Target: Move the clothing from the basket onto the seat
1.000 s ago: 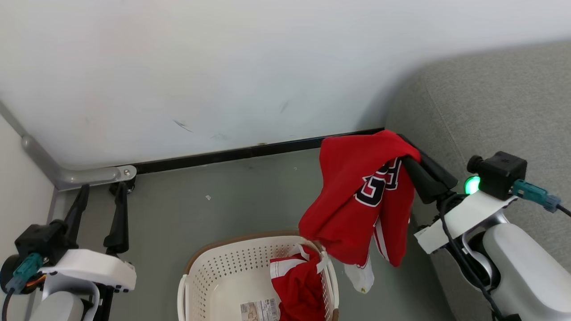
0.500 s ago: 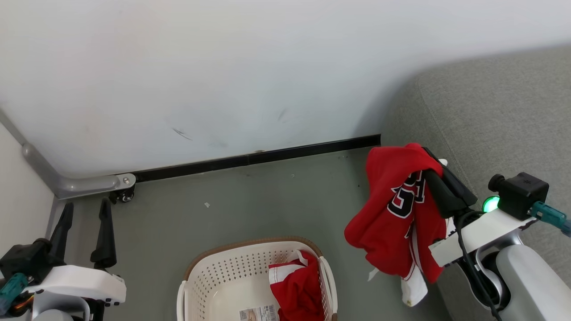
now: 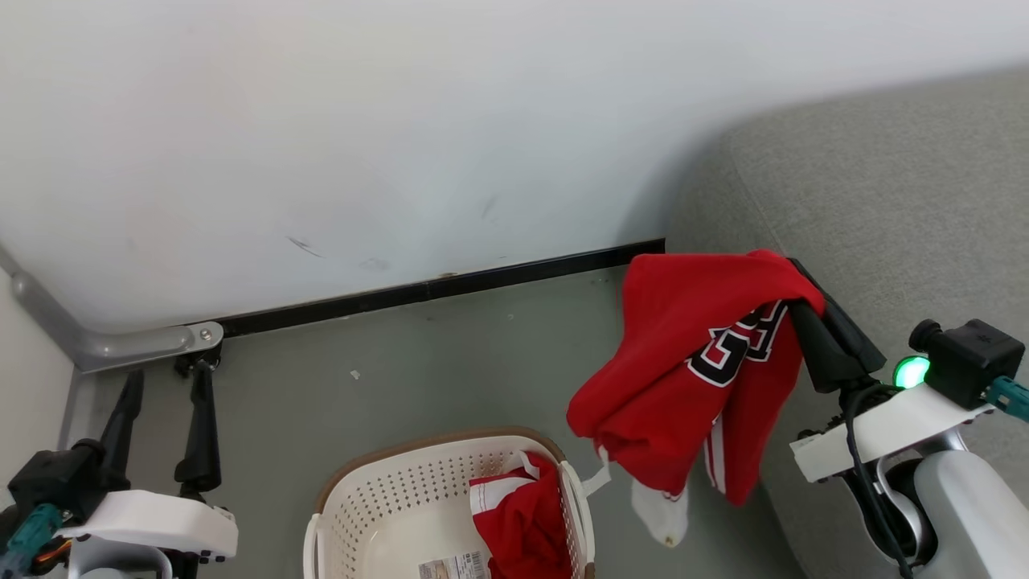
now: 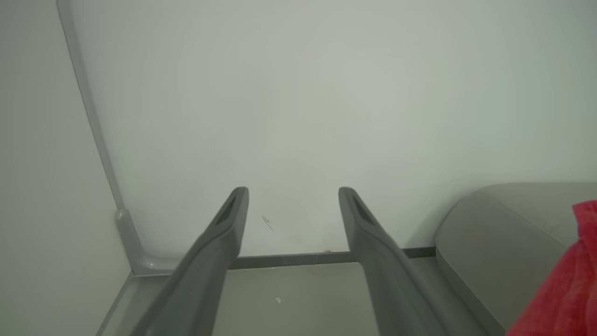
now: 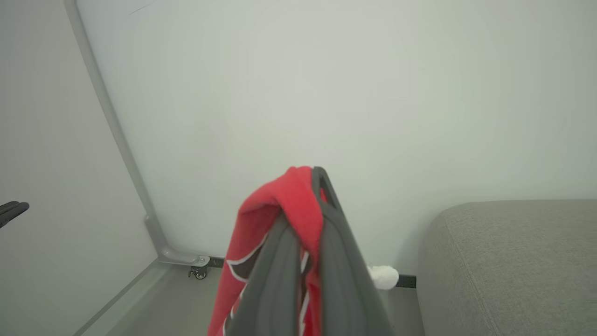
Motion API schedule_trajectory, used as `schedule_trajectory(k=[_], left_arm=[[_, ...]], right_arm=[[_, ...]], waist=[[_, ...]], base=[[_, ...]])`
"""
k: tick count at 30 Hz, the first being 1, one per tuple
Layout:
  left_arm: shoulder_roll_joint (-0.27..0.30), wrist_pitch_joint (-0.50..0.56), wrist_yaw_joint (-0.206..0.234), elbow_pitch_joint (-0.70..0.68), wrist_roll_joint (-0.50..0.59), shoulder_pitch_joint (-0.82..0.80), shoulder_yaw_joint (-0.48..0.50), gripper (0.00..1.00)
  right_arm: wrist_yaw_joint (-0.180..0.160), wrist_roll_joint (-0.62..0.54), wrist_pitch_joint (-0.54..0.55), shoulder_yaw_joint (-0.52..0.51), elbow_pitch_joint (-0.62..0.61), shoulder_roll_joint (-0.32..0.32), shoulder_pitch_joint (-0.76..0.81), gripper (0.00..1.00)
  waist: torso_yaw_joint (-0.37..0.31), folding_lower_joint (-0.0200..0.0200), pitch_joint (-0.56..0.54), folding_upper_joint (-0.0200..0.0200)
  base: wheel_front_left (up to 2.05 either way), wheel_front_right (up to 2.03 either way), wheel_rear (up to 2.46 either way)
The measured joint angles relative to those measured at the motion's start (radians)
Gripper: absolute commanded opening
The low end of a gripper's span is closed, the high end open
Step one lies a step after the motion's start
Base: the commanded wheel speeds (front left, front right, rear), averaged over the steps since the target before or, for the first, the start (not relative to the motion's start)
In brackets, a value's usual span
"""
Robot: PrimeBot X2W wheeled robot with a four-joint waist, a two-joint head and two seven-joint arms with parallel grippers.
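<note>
Red jersey (image 3: 675,354), navy-and-white lettering unreadable, pinched in right gripper (image 3: 797,281) beside grey woven seat (image 3: 884,201) edge. Barcode label (image 3: 450,568) in cream holed basket (image 3: 378,492); left gripper (image 3: 170,371) fingers spread wide.

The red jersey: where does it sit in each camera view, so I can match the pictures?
Head view: the jersey hangs right of centre, clamped in the right gripper.
Left wrist view: the jersey is a red patch at the lower right edge.
Right wrist view: bottom centre, draped over the gripper's fingers.
Shared landmark: the grey seat, on the right in all three.
</note>
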Motion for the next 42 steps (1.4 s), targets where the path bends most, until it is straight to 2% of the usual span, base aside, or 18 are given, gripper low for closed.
schedule_trajectory(k=[10,18,29,42], left_arm=[[-0.008,-0.003,-0.057,-0.012,0.033,-0.013,-0.046,1.00],[-0.019,-0.003,-0.086,0.001,0.050,-0.050,-0.062,1.00],[-0.019,-0.003,-0.113,0.029,0.076,-0.070,-0.067,1.00],[-0.001,-0.003,-0.122,0.046,0.103,-0.093,-0.068,1.00]], right_arm=[[0.000,-0.062,0.000,-0.080,-0.087,0.007,0.020,0.00],[0.000,-0.094,0.000,-0.145,-0.136,0.025,0.054,0.00],[0.000,-0.100,0.000,-0.203,-0.170,0.067,0.117,0.00],[0.000,-0.101,0.000,-0.230,-0.188,0.092,0.152,0.00]], waist=[[-0.046,0.0000,0.014,0.0000],[-0.103,0.0000,0.028,0.0000],[-0.200,0.0000,0.048,0.0000],[-0.311,0.0000,0.080,0.0000]], base=[[0.00,0.00,0.00],[0.00,0.00,0.00],[0.00,0.00,0.00],[0.00,0.00,0.00]])
